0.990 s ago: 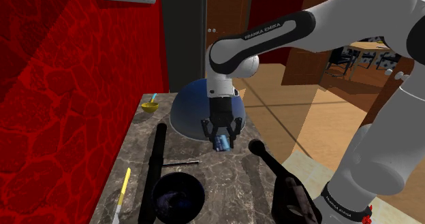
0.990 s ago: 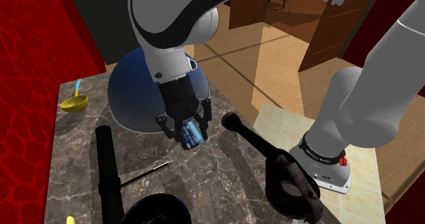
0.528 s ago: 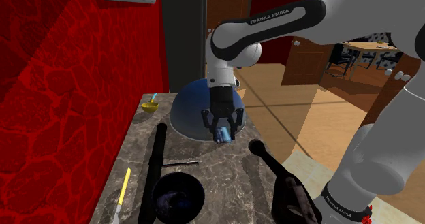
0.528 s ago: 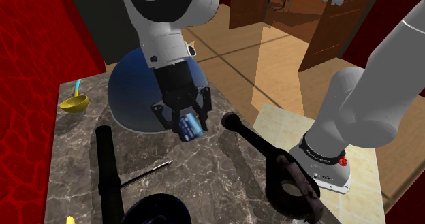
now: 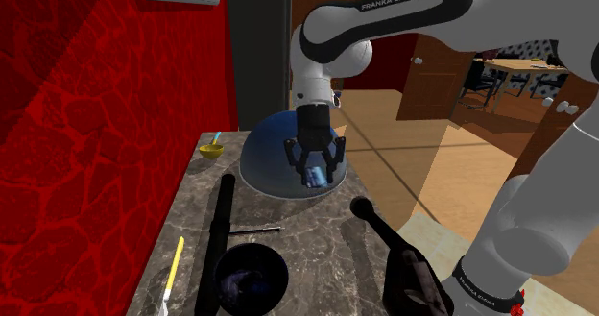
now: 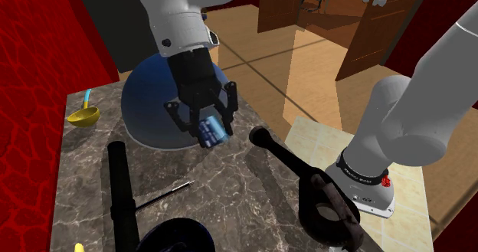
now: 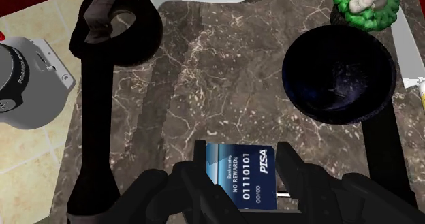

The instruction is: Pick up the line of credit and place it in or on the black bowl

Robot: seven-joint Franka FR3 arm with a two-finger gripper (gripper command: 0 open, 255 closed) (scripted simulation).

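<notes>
Above the counter (image 5: 307,232), hand (image 5: 315,180) w/ card (image 7: 242,177) now higher (still clamped).

Black bowl (image 6: 178,229) partly beyond the second exterior view's bottom edge.

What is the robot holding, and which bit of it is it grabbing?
A blue card with numbers printed on it. The gripper is shut on its two opposite side edges, holding it up above the marble table.
</notes>
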